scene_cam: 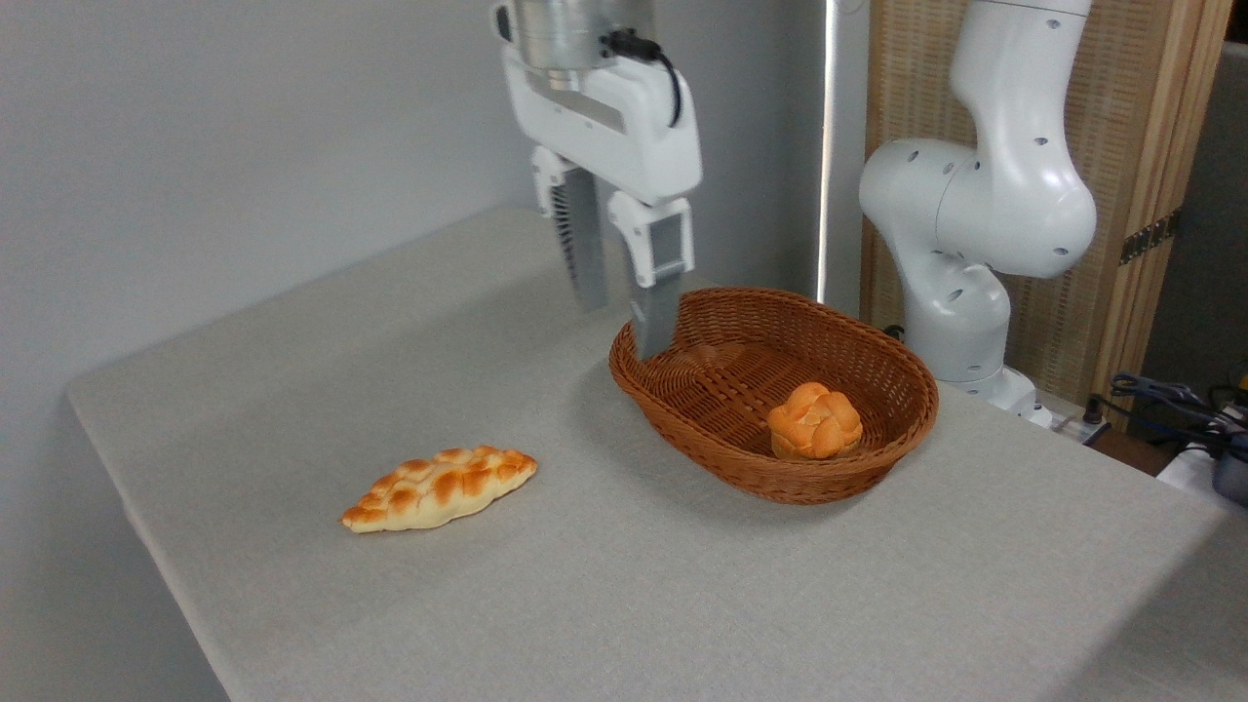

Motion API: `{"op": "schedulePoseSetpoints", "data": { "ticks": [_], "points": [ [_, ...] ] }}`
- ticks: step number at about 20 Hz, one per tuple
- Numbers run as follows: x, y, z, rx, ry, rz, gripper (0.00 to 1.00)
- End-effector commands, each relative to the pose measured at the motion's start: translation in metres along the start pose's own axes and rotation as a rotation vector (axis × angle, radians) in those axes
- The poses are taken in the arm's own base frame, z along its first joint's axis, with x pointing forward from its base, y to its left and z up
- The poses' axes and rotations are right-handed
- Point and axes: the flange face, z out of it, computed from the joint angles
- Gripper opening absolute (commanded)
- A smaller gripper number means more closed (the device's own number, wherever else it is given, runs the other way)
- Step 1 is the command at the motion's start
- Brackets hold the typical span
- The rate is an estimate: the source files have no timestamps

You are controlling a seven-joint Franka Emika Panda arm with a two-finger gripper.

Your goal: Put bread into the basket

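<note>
step: placement looks done, bun delivered | knotted bun [814,420] lies inside wicker basket [882,356], right of centre frame | tool [620,307] released, jaws apart and empty, hanging above the basket's left rim, upper centre | braided loaf [439,487] on worktop [604,595], lower left | next: likely move left toward the braided loaf

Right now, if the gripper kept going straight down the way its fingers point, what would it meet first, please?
Most likely the table just left of the basket. The open gripper hangs near its left rim, so the nearer finger might clip the wicker; depth is unclear.
</note>
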Motion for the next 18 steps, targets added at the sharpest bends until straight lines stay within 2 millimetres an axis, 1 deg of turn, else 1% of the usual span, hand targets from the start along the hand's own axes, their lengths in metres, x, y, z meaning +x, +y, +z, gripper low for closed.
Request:
{"op": "schedulePoseSetpoints", "data": {
  "ticks": [1, 2, 4, 7, 10, 18],
  "points": [
    [0.033, -0.044, -0.023, 0.007, 0.062, -0.079, 1.0],
    [0.038, -0.049, -0.025, -0.002, 0.079, -0.106, 1.0],
    [0.041, -0.055, -0.025, -0.007, 0.089, -0.142, 1.0],
    [0.044, -0.053, -0.02, -0.034, 0.063, -0.144, 1.0],
    [0.048, -0.058, -0.02, -0.057, 0.03, -0.157, 1.0],
    [0.046, -0.059, -0.018, -0.045, 0.002, -0.169, 1.0]
  ]
}}
